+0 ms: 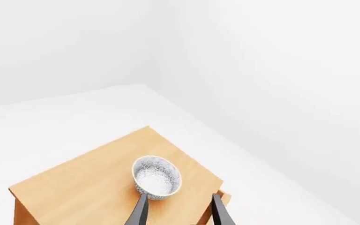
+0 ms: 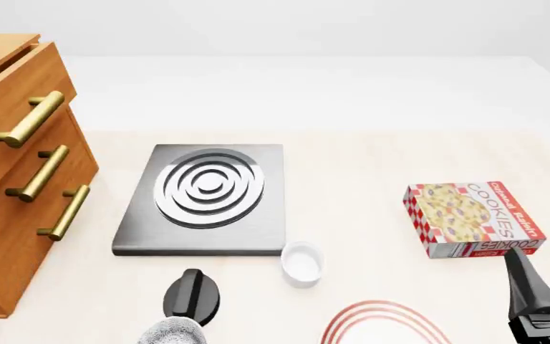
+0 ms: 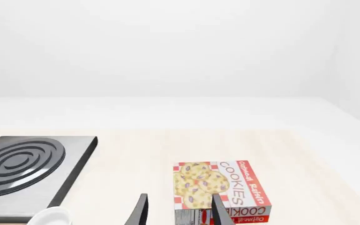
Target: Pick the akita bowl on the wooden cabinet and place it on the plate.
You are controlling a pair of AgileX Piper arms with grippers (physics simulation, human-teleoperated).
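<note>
In the left wrist view the akita bowl (image 1: pixel 157 177), white with grey-black speckles, stands upright on the top of the wooden cabinet (image 1: pixel 86 183), near one edge. My left gripper (image 1: pixel 180 197) hangs above the cabinet, open and holding nothing, with the bowl just ahead of one finger (image 1: pixel 137 212). In the front view the cabinet (image 2: pixel 17 193) fills the left side, its top mostly out of frame, so the bowl is hidden there. The plate (image 2: pixel 389 322), white with red rings, lies at the near edge, partly cut off. My right gripper (image 2: pixel 549 276) (image 3: pixel 179 197) is open at the near right.
A grey stove (image 2: pixel 203 197) lies in the middle, with a small white ramekin (image 2: pixel 302 261) in front of it. A cookies box (image 2: pixel 471 218) lies right of centre. A second speckled bowl (image 2: pixel 172 334) and a black arm part (image 2: pixel 194 294) show at the near edge.
</note>
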